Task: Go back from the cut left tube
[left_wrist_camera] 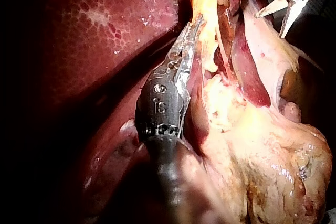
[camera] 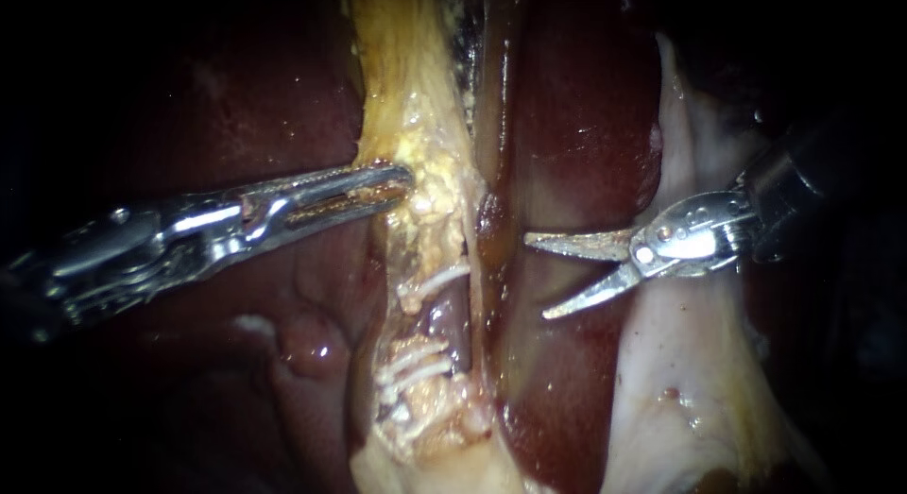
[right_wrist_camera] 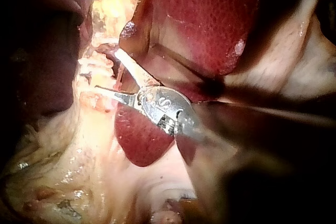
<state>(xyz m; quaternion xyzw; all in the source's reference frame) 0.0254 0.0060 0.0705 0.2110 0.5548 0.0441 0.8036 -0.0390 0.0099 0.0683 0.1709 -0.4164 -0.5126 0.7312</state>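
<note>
— Jaws, right instrument [camera: 537, 277]: yours stand apart over the liver [camera: 567, 126], clear of the tube [camera: 444, 319]. Left instrument [camera: 402, 182]?
— Yours clamps yellow tissue [camera: 416, 126] just above that clipped tube.

- Our endoscope faces the liver [camera: 586, 126] closely, head-on.
- Our wrist cameras look along the left instrument [left_wrist_camera: 193, 27] and right instrument [right_wrist_camera: 107, 69], nearer still.
- All three share the yellow tissue strip [camera: 416, 126].
</note>
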